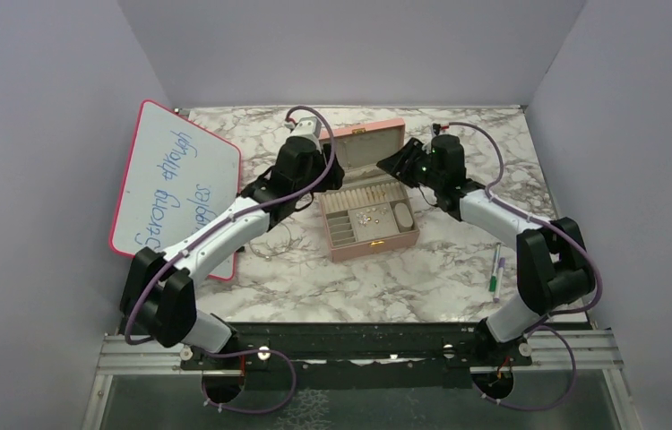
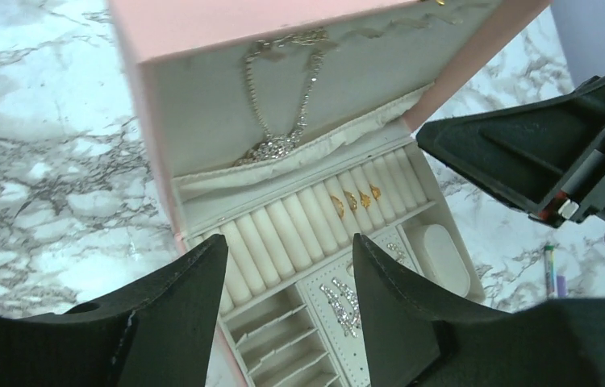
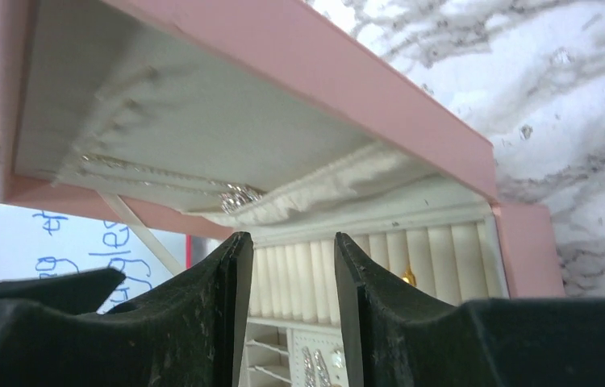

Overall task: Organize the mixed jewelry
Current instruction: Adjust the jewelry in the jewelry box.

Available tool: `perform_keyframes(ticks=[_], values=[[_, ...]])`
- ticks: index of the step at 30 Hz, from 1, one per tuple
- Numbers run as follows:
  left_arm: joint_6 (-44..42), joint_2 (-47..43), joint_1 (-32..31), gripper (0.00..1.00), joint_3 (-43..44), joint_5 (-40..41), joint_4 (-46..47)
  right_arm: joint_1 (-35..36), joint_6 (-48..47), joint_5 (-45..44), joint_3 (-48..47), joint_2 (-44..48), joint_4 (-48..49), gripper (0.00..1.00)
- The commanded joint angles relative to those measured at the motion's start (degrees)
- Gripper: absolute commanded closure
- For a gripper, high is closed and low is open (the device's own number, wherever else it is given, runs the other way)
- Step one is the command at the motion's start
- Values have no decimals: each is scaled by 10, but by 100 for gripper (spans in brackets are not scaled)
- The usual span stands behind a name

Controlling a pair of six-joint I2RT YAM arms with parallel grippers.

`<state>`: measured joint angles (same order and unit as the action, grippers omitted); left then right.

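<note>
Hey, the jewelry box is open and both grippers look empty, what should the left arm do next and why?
Probably swing the left gripper away from the pink box toward the thin silver chain lying on the marble left of it. It and the right gripper hang open and empty by the lid, and the chain lies outside the box, nearest the left arm.

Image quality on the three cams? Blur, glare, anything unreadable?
Top view: sharp, evenly lit, but jewelry in the pink box shows only as specks. Left wrist: necklace in the lid crisp, left claw dark and soft. Right wrist: lid lining blurred, right claw dark.
</note>
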<state>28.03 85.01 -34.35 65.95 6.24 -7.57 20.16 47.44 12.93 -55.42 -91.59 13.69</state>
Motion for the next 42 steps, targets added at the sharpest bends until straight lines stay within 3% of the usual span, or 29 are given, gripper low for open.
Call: perform_keyframes(ticks=[1, 7, 14, 20, 35, 38, 42], values=[[56, -63, 9, 39, -52, 58, 19, 13, 14, -22, -39, -22, -20, 52], [101, -105, 19, 34, -128, 84, 27, 44, 81, -70, -79, -60, -65, 51], [124, -108, 22, 26, -216, -2, 112, 69, 137, -123, -113, -94, -113, 50], [128, -89, 27, 26, -260, -61, 175, 73, 153, -127, -117, -105, -80, 48], [132, -53, 34, 65, -278, -93, 179, 76, 179, -134, -138, -137, -78, 50], [135, -43, 36, 72, -276, -103, 181, 77, 175, -111, -143, -141, -84, 60], [144, -27, 37, 81, -270, -114, 185, 78, 152, -76, -128, -126, -68, 90]])
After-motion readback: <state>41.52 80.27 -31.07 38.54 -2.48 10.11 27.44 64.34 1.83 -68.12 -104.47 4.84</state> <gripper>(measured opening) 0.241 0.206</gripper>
